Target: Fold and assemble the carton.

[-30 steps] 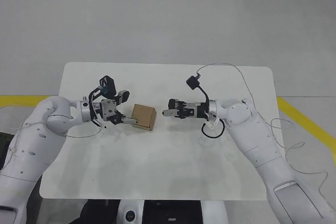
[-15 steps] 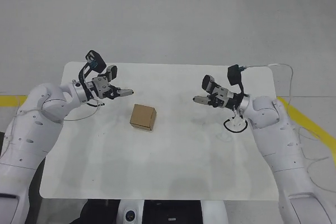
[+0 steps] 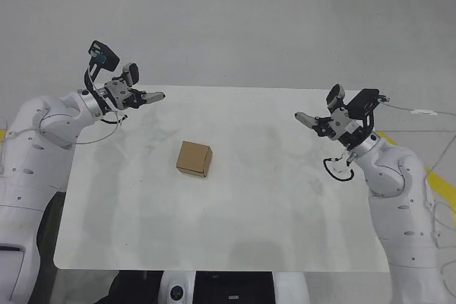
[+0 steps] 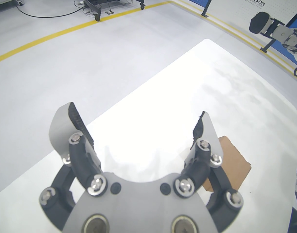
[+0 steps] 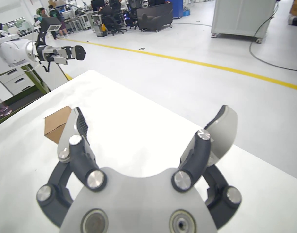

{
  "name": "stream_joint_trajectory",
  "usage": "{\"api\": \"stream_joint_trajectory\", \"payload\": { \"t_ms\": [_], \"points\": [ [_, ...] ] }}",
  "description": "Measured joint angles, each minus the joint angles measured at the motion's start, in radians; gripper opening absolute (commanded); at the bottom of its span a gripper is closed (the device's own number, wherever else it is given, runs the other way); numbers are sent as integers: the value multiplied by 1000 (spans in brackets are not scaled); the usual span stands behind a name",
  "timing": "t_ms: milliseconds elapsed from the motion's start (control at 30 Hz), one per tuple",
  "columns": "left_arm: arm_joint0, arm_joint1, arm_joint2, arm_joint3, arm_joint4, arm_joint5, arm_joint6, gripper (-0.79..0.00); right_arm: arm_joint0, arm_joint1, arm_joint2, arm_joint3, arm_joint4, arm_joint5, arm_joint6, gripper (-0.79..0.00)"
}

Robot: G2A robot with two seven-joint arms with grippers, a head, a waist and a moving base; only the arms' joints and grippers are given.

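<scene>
A brown, box-shaped cardboard carton (image 3: 194, 159) is seen resting on the white table (image 3: 289, 228), untouched, between and well apart from the left gripper (image 4: 138, 112) and the right gripper (image 5: 150, 110), whose jaws are both spread wide with nothing held in them.

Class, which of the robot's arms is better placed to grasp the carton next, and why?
Probably the left. The left gripper is open and sits nearer the carton than the right gripper, also open but farther off.
</scene>
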State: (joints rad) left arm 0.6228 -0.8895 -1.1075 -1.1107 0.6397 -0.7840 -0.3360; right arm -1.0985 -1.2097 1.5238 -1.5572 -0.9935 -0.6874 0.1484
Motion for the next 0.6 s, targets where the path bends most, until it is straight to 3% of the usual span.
{"api": "stream_joint_trajectory", "payload": {
  "t_ms": [233,600],
  "points": [
    [3,-2,-11,2,-3,0,16,-1,-57,8,36,-84,-108,89,-72,0],
    [3,-2,-11,2,-3,-1,16,-1,-57,9,38,-88,-120,94,-69,0]
  ]
}}
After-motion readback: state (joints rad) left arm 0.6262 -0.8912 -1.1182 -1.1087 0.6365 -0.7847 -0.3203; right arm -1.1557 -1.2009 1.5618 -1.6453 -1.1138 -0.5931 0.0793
